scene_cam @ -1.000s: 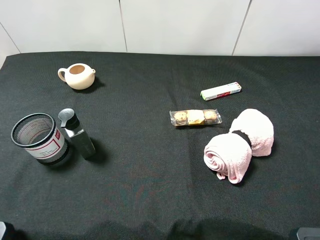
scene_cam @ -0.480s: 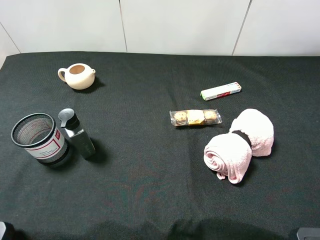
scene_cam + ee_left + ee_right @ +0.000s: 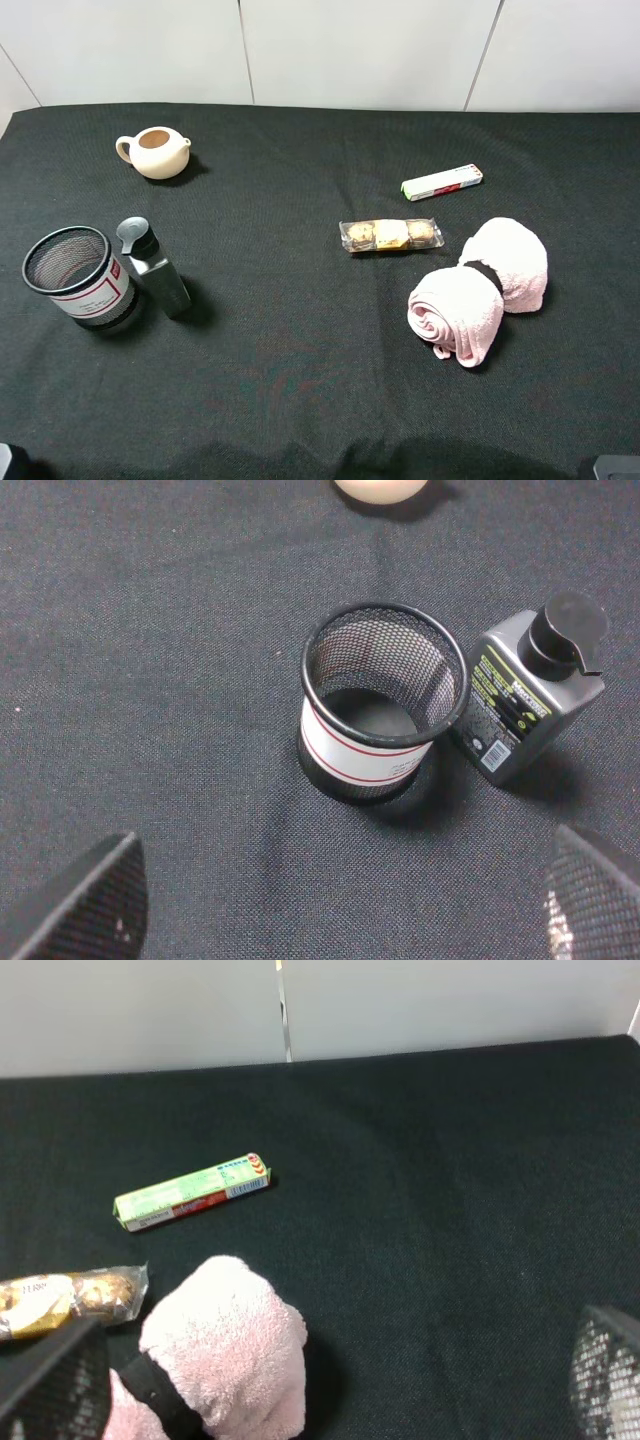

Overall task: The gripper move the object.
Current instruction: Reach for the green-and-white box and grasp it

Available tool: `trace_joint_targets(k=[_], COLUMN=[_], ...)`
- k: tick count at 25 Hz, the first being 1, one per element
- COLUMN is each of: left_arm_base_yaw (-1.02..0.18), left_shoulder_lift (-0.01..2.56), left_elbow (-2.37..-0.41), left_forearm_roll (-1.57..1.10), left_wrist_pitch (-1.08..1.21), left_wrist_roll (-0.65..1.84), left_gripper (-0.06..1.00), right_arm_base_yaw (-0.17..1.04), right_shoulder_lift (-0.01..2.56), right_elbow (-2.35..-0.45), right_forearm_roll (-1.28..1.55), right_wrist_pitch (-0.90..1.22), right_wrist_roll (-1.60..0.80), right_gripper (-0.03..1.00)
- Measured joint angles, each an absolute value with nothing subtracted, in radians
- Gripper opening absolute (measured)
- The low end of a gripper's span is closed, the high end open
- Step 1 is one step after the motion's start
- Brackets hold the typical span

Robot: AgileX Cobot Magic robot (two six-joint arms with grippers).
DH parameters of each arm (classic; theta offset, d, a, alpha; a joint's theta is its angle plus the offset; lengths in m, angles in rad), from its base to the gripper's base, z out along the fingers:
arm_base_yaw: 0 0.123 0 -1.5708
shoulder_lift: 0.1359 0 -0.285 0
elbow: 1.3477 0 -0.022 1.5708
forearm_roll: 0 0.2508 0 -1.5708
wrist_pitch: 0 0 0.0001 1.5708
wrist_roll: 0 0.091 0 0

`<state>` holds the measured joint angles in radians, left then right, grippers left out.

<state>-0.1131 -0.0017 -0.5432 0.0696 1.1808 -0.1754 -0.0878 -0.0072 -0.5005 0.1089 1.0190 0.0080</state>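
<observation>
Item: slim box (image 3: 442, 183), white with a green end. It lies flat on the worktop (image 3: 300, 380), far right side, just beyond the chocolate packet (image 3: 391, 235). Probably light, stiff card, crushable. I grip across its narrow middle. My right pincer (image 3: 340, 1360): spread wide, empty.

The left gripper (image 3: 335, 910) is showing only its two fingertips (image 3: 80, 905), the rest being cut off by the picture's edge. Far ahead of it, the teapot (image 3: 378, 488) is showing just a sliver. The right gripper (image 3: 330, 1380) is likewise showing only fingertips (image 3: 55, 1390). Just ahead of one of them, the pink towel (image 3: 225, 1355) and the chocolate packet (image 3: 65, 1300) are running out of frame. The print on the box (image 3: 190, 1193) is coming out too small to read.
</observation>
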Motion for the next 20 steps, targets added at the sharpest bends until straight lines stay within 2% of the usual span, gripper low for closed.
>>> trace_joint_targets(k=[13,20], left_arm_base_yaw=[-0.113,-0.113], left_shoulder_lift=[-0.002,-0.002], left_elbow=[-0.543,-0.543], left_forearm_roll=[0.070,0.070], left_wrist_pitch=[1.181,1.181], left_wrist_roll=[-0.175,-0.175], left_gripper=[0.83,0.83], right_arm_base_yaw=[-0.088,-0.088], right_shoulder_lift=[-0.004,0.196], right_elbow=[-0.500,-0.559], right_forearm_roll=[0.094,0.098], right_wrist_pitch=[1.017,0.974], right_wrist_roll=[0.011,-0.034], right_gripper=[0.69,0.69])
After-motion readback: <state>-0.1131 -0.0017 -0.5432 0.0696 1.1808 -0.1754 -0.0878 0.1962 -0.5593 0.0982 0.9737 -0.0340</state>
